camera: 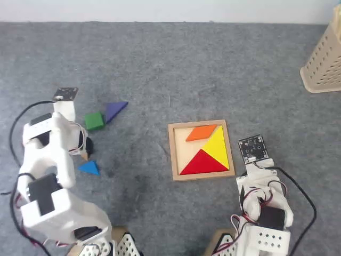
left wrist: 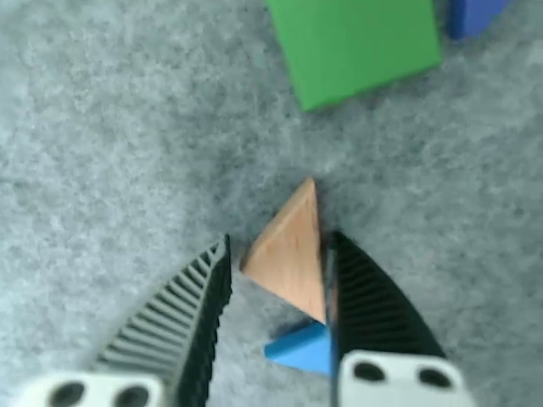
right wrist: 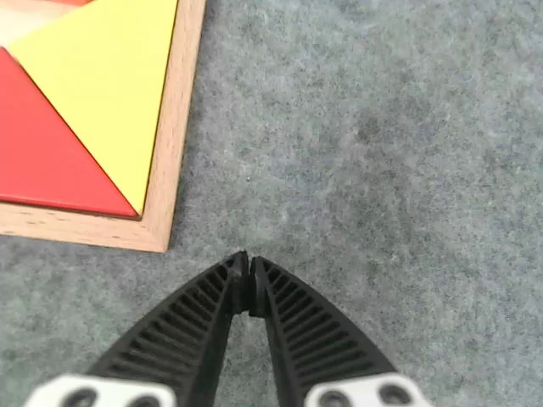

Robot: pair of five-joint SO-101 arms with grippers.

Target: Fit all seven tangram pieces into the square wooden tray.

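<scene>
On the left of the grey desk (camera: 160,64), the left gripper (left wrist: 280,240) points down at a wood triangle (left wrist: 288,254). Its fingers (left wrist: 191,314) are parted and straddle the piece, one against its long edge, the other just short of its corner. A blue triangle (left wrist: 301,348) lies flat just beside the wood one, close under the fingers. A green square (camera: 94,121) sits near them, farther from the arm's base, with a purple triangle (camera: 114,110) touching or almost touching its right side. The tray (camera: 173,154) lies well apart, at the middle of the desk. It holds three pieces: an orange piece (camera: 202,132) along the far side, a yellow triangle (camera: 217,148) along the right side and a red triangle (camera: 202,162) along the near side. The tray's left part shows bare wood. The right gripper (right wrist: 249,257) hangs over the desk just off the tray's near right corner, fingers pressed together with nothing between them. A pale basket (camera: 325,58) stands at the far right edge.
</scene>
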